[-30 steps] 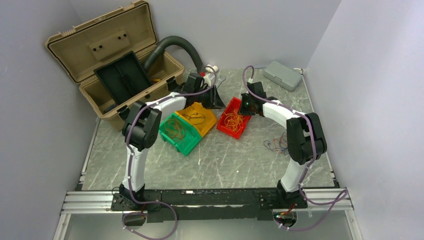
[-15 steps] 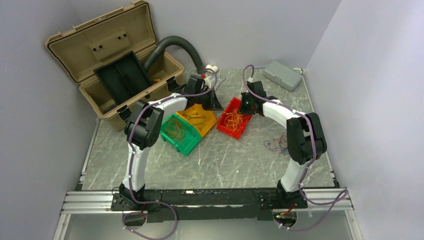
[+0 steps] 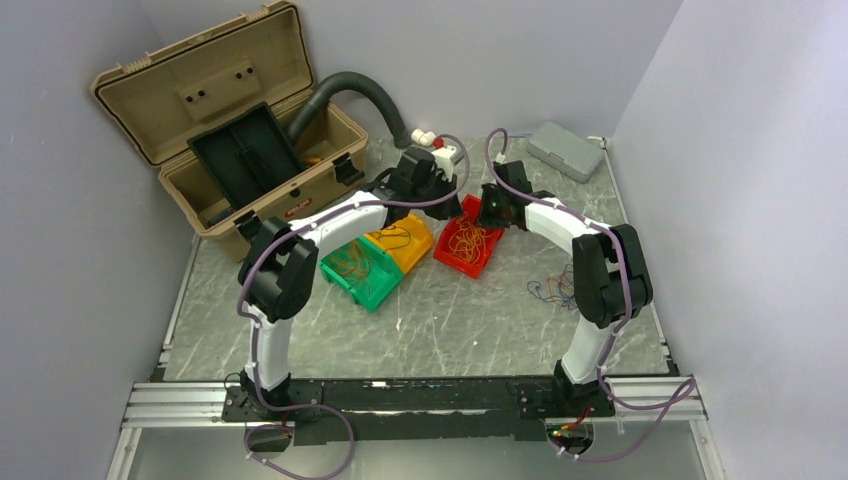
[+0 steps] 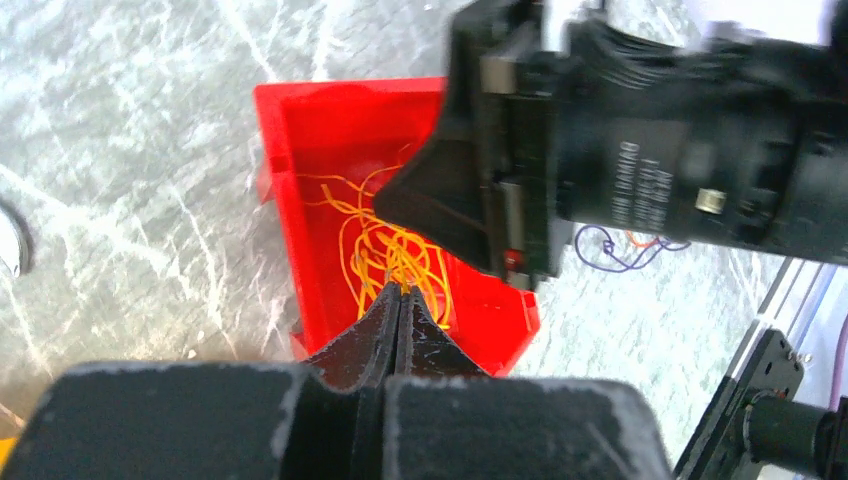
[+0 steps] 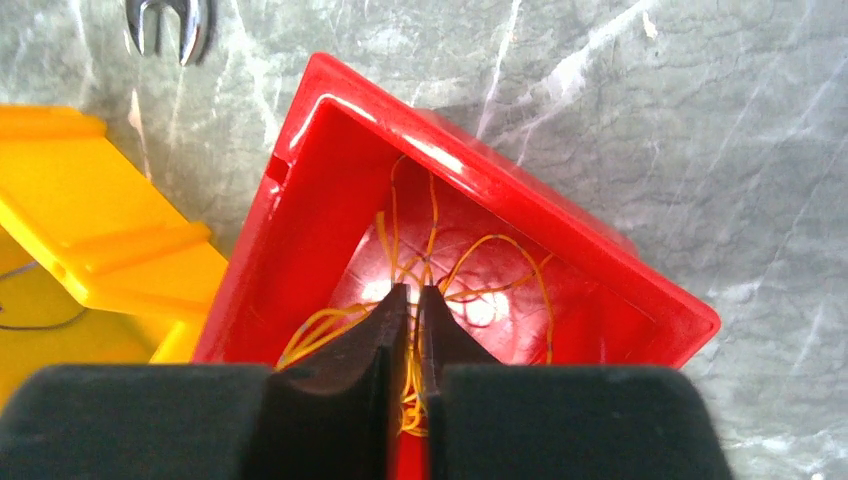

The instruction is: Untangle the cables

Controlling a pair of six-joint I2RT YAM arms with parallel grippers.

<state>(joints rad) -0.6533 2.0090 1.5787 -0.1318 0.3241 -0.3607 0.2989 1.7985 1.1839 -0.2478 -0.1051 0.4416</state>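
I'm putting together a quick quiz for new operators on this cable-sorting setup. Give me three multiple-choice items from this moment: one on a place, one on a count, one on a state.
1. Where is the right gripper?
A) over the red bin
B) folded back at the near edge
C) over bare table

2. How many coloured bins are on the table?
A) one
B) three
C) five

3. The left gripper has its fingers:
A) spread wide
B) half open
C) closed together

Answers:
1 A: the right wrist view looks straight down into the red bin and its orange wires.
2 B: beside the red one lie the yellow bin and the green bin.
3 C: the left wrist view shows the two fingers pressed against each other.
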